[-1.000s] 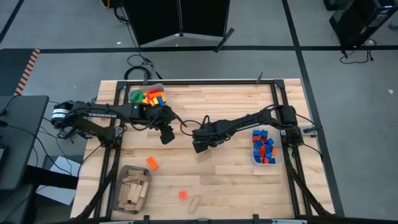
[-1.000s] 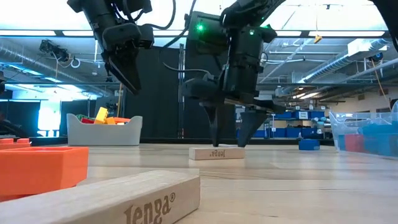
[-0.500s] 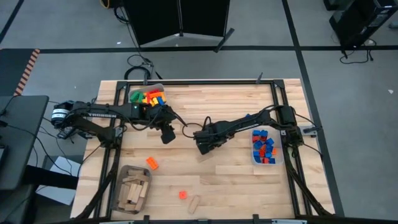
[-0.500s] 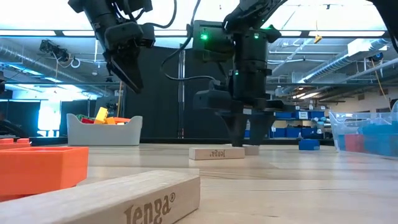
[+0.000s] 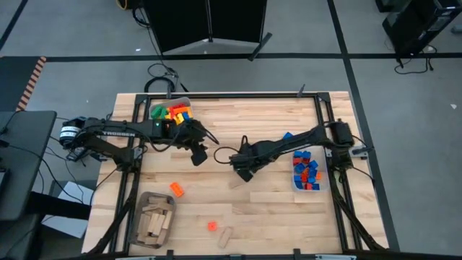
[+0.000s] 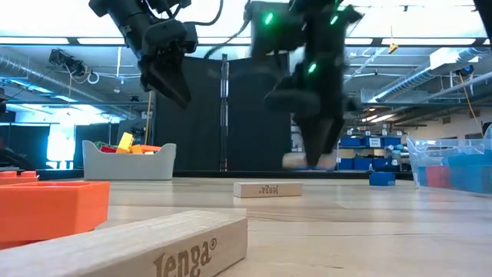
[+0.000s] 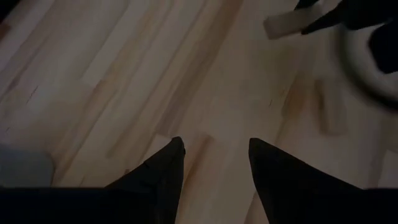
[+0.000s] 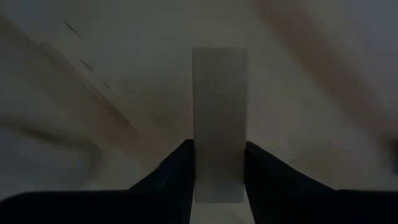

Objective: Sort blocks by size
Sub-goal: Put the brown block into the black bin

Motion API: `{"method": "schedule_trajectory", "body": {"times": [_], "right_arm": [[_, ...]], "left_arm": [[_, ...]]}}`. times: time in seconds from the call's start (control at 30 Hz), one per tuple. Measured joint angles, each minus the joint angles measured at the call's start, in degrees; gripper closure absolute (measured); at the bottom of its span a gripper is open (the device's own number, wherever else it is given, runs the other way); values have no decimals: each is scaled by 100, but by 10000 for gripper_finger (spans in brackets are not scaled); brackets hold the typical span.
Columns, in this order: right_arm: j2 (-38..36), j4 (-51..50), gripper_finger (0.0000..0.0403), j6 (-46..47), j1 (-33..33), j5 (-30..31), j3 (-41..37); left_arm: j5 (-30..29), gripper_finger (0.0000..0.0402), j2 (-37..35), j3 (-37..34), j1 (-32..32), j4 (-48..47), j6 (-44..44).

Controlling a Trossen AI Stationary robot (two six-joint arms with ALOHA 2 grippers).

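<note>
My right gripper (image 5: 244,173) hangs over the table's middle, shut on a plain tan wooden block (image 8: 219,118) that is up off the table (image 6: 296,161). A second wooden block (image 6: 267,188) lies flat on the table just below and nearer (image 5: 237,183). My left gripper (image 5: 198,157) hovers high to the left of them, open and empty (image 7: 214,149); the left wrist view shows the held block (image 7: 286,25) farther off. An orange brick (image 5: 177,190), a red brick (image 5: 212,226) and a loose wooden block (image 5: 226,235) lie toward the near edge. My right gripper pinches the wooden block's two long sides (image 8: 198,155) between its two fingers (image 8: 177,171). The fingers come from above, pointing steeply down, and lie across the block. The block hangs about level, lifted clear of the table.
A grey bin (image 5: 173,113) of coloured bricks stands at the far left, and a clear bin (image 5: 307,171) of blue and red bricks at the right. A grey-brown bin (image 5: 154,219) of tan blocks sits near left. In the low view an orange brick (image 6: 46,208) and a wooden block (image 6: 154,246) lie close.
My right gripper has shut on a wooden block behind the one that still lies on the table. It has rolled about its pointing line, risen and shifted a little toward the table's right. The block is now lifted clear. My left gripper has tipped slightly.
</note>
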Motion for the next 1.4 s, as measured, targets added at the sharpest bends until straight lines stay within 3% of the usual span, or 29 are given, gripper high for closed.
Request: {"method": "schedule_trajectory", "body": {"times": [0.33, 0.5, 0.67, 0.83, 0.97, 1.1, 1.27, 1.4], "right_arm": [[-1693, -1980, 284, 86, 596, 2790, -191], [-2905, -1769, 284, 386, 799, 3301, -1056], [-4056, -539, 284, 95, 910, 3580, -2179], [-4692, 2012, 284, -2200, 890, 3497, -3153], [-4706, 3666, 284, -3693, 868, 3394, -3518], [-4524, 4209, 284, -4243, 817, 3421, -3519], [-4401, 4395, 284, -4726, 848, 3810, -3517], [-4405, 4404, 284, -5014, 877, 4098, -3517]], "left_arm": [[0, 213, 0, 0, 0, 1726, -311], [-295, 213, 55, 0, -97, 3277, -293], [-1234, 213, 508, 341, -512, 3765, -281], [-1966, 213, 1422, 1186, -899, 3734, -273], [-2591, 213, 2200, 2124, -1106, 3064, -271], [-3423, 213, 2889, 3051, -1296, 2200, -299], [-4380, 213, 3411, 3743, -1478, 2102, -267], [-4568, 213, 3461, 3836, -1495, 2184, -291]]}}
